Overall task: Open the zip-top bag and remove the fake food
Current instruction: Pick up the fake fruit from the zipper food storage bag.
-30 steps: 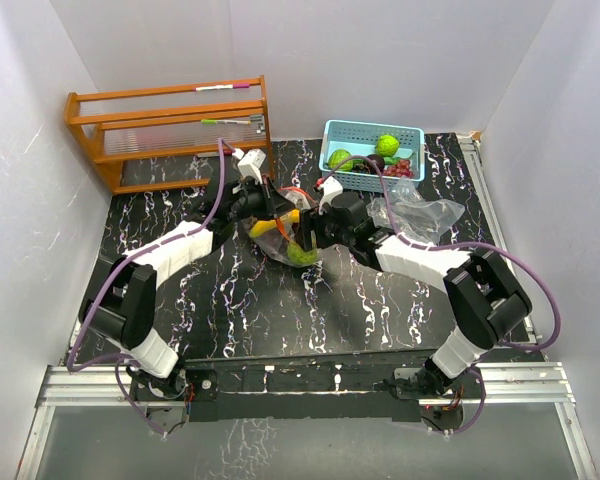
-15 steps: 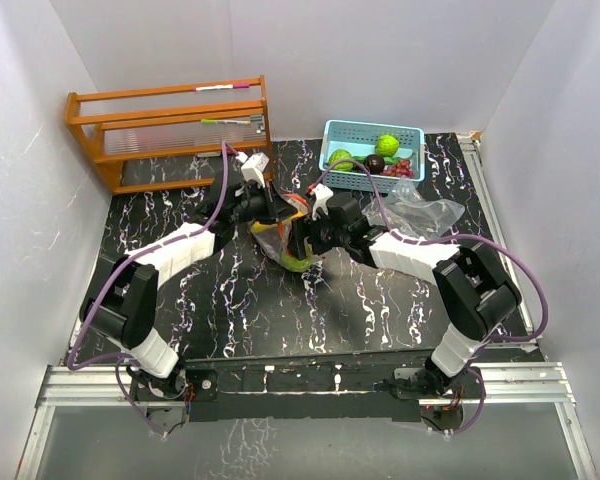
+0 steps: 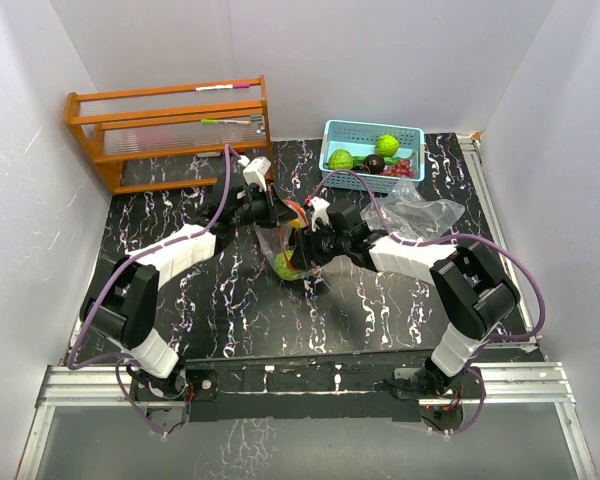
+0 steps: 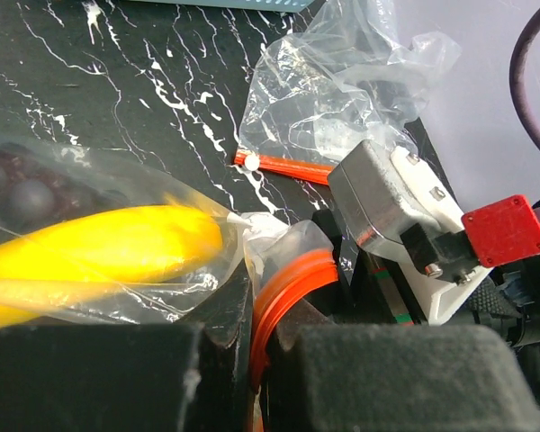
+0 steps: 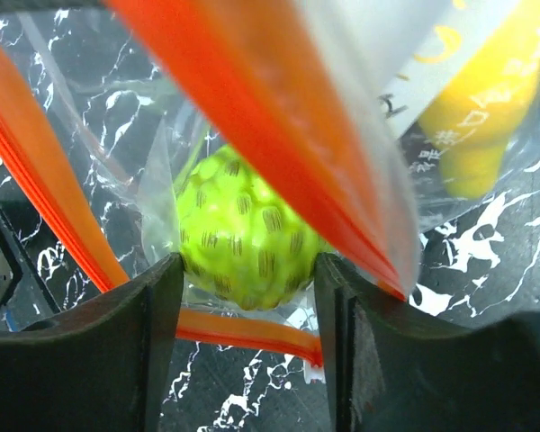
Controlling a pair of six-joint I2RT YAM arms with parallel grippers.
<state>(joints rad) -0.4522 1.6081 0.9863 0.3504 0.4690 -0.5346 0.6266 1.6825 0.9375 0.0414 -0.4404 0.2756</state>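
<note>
A clear zip-top bag (image 3: 280, 243) with an orange zip strip (image 4: 283, 288) lies between my two grippers. My left gripper (image 4: 261, 310) is shut on the bag's orange rim and holds it up; in the top view it (image 3: 276, 212) is at the bag's far edge. My right gripper (image 5: 247, 261) reaches into the bag mouth, its jaws closing on both sides of a bumpy lime-green ball (image 5: 243, 225), which also shows in the top view (image 3: 285, 265). A yellow banana (image 4: 99, 247) lies inside the bag. Dark grapes show dimly behind it.
A light-blue basket (image 3: 372, 133) with green balls and dark pieces stands at the back. A second, empty clear bag (image 3: 420, 212) lies behind my right arm. An orange wooden rack (image 3: 170, 130) stands at the back left.
My right gripper has pushed left and deeper into the bag and is closing round the green ball. My left gripper has barely moved.
</note>
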